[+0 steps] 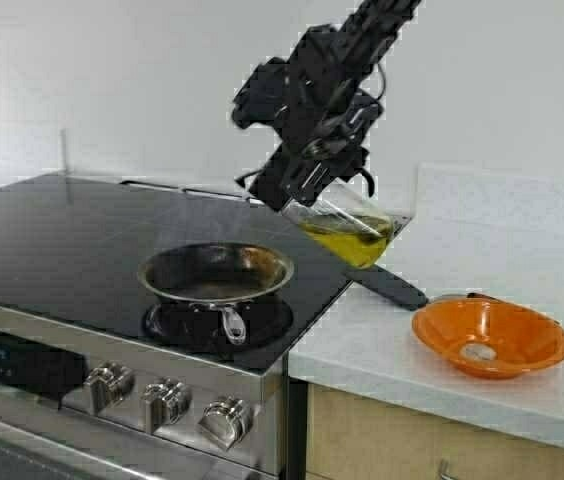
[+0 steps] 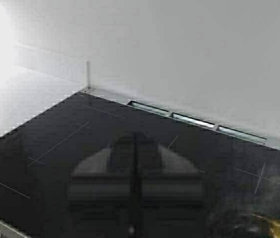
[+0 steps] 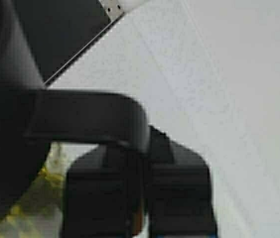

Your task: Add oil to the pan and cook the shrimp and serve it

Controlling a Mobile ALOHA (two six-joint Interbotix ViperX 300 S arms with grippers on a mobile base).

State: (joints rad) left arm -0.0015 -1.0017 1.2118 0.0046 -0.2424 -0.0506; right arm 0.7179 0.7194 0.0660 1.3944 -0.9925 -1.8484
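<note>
High view looks down over the stove (image 1: 82, 240); left wrist view shares its glass top, closer.

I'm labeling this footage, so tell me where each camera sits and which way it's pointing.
High view: behind and above, looking down at the stove, the pan and the right pincer tilting the oil dispenser.
Left wrist view: over the cooktop, facing the back wall; the left pincer shows, shut.
Right wrist view: along the right pincer onto the dispenser's black handle.
Shared: high and left wrist both show the pan.

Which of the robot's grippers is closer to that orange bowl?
The right gripper, up over the stove's edge holding the oil dispenser, left of the orange bowl. The left gripper hovers above the stovetop, farther away.
</note>
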